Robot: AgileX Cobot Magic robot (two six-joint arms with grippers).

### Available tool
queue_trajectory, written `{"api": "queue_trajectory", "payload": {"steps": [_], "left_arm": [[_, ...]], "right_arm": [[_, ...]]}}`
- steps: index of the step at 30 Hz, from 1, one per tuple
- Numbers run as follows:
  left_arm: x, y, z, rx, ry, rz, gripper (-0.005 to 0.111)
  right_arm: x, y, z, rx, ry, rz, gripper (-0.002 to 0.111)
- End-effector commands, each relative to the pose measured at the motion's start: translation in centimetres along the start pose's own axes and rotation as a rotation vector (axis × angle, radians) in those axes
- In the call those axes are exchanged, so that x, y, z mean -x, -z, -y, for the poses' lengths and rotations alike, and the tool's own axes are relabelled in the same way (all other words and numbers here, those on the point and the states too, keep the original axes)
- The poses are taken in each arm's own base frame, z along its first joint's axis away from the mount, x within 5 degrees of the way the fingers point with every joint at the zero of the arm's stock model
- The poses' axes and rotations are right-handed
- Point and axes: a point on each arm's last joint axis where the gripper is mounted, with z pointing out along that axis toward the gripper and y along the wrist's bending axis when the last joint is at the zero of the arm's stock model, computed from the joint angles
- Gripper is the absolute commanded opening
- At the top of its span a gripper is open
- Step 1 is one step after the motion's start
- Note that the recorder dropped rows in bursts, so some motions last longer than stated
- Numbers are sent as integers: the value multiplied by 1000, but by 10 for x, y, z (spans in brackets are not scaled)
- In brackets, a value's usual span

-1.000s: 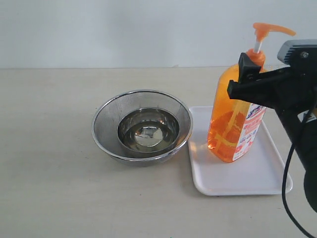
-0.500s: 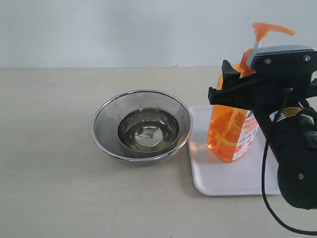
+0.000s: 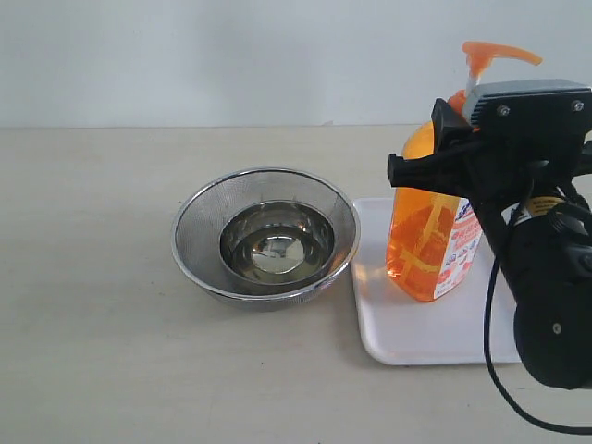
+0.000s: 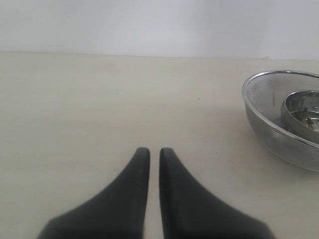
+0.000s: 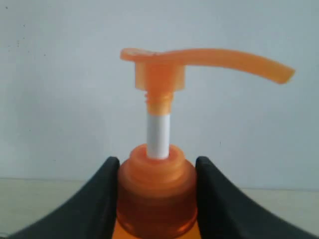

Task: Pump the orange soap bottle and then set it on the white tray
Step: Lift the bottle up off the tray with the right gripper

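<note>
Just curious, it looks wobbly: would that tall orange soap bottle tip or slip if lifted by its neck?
Probably fairly heavy: the orange soap bottle seems to hold much liquid. Tall and narrow, pump head raised, it could tip if pushed high. Smooth plastic may slip, though the right gripper flanks its stepped collar.

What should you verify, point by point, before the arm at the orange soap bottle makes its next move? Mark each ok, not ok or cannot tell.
1. Grip placement: right end effector flanks the orange soap bottle at its neck collar, touching both sides: ok.
2. Pump: pump head raised, white stem exposed: ok.
3. Footing: bottle stands on the white tray: ok.
4. Clearance: steel mesh bowl sits apart from the bottle: ok.
5. Other arm: left end effector shut over the table, holding nothing: ok.
6. Grip firm enough to lift: cannot tell.
</note>
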Motion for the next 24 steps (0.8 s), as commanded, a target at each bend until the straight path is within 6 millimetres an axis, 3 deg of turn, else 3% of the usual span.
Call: {"api": "queue_trajectory", "payload": {"steps": [1,8,13,24], "left_arm": [[-1,0,0,-2,10,1,7],[-1,0,0,-2,10,1,7],[-1,0,0,-2,10,1,7],[-1,0,0,-2,10,1,7]], "right_arm": [[-7,-1,2,-5,19,-54,0],[1,0,2,0,89,-29,0],[19,4,4,11,47,10,0],[47,13,2,121,132,43,0]]}}
